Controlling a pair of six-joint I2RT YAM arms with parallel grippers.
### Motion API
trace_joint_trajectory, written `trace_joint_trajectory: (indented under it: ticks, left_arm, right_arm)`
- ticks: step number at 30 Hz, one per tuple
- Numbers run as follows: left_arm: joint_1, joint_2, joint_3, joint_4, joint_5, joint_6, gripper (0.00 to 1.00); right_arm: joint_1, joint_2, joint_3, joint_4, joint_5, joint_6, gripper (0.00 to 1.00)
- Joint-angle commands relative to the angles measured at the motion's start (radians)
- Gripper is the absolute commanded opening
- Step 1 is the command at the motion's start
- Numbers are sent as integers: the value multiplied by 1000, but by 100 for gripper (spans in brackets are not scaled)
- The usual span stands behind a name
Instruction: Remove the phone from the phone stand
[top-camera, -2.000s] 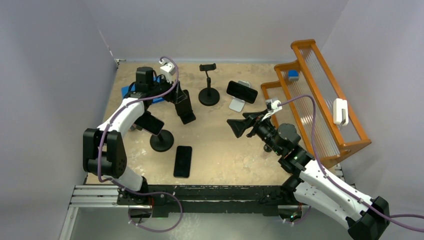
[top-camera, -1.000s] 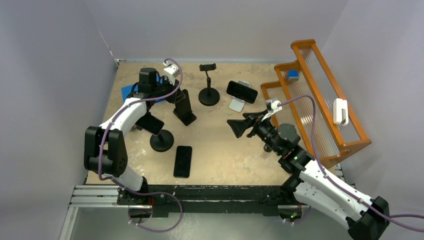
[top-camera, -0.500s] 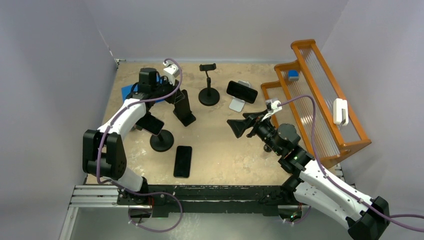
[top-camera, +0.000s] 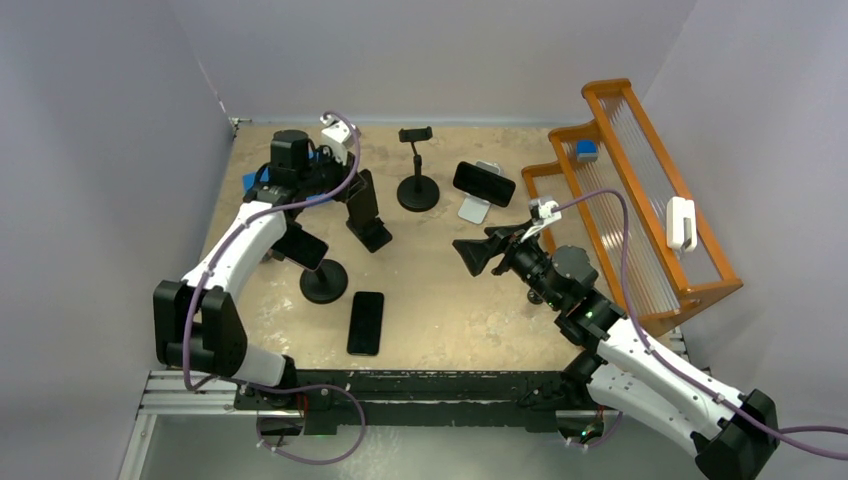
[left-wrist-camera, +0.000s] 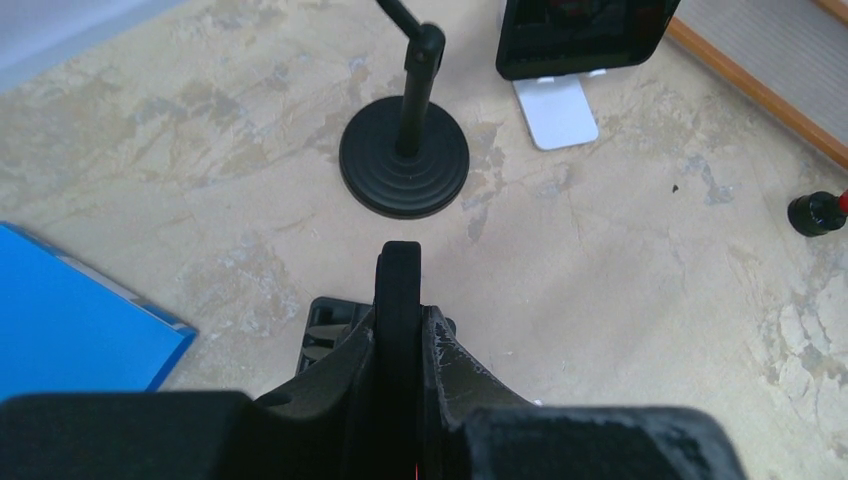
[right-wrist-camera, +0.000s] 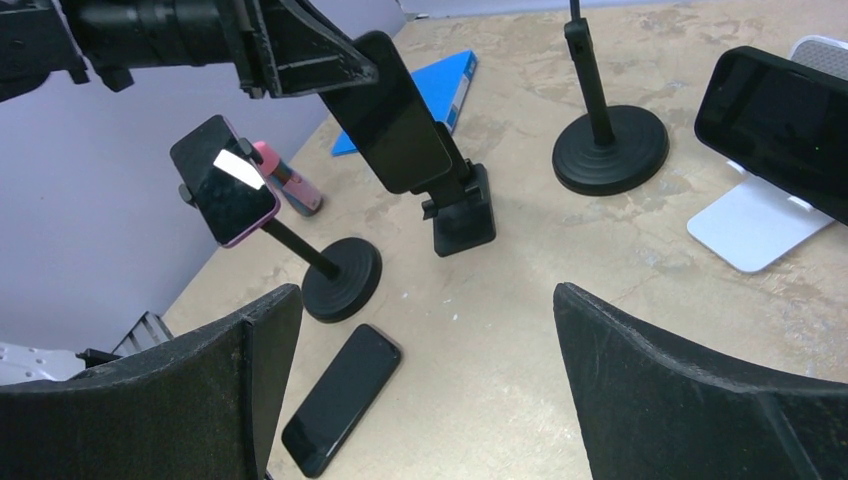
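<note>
My left gripper (top-camera: 338, 186) is shut on the top of a black phone (top-camera: 362, 203), seen edge-on between its fingers in the left wrist view (left-wrist-camera: 400, 268). The phone is tilted, with its lower end at the cradle of a small black folding stand (top-camera: 377, 236). In the right wrist view the phone (right-wrist-camera: 392, 112) stands just over that stand (right-wrist-camera: 462, 218); I cannot tell whether they touch. My right gripper (top-camera: 478, 252) is open and empty, hovering mid-table and facing left.
A pink-cased phone (top-camera: 302, 246) sits clamped on a round-base pole stand (top-camera: 323, 282). A black phone (top-camera: 365, 322) lies flat near the front. An empty pole stand (top-camera: 417, 190), a phone on a white stand (top-camera: 484, 183), a blue pad (top-camera: 255, 183) and an orange rack (top-camera: 640, 200) are also there.
My left arm's elbow has swung out to the left, and the gripper with the phone has shifted slightly up. The right arm has not moved.
</note>
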Motion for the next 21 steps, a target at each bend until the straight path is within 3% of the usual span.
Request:
trace_joint_trajectory:
  ticks: [1, 11, 21]
  left_arm:
    - [-15, -95, 73, 62, -14, -27, 0]
    - [-54, -226, 77, 43, 3, -127, 0]
    - [-107, -429, -82, 170, 181, -255, 0]
  right_arm:
    - [-1, 5, 25, 28, 17, -16, 97]
    - [-1, 5, 50, -15, 44, -19, 97]
    - [-1, 9, 83, -47, 62, -27, 97]
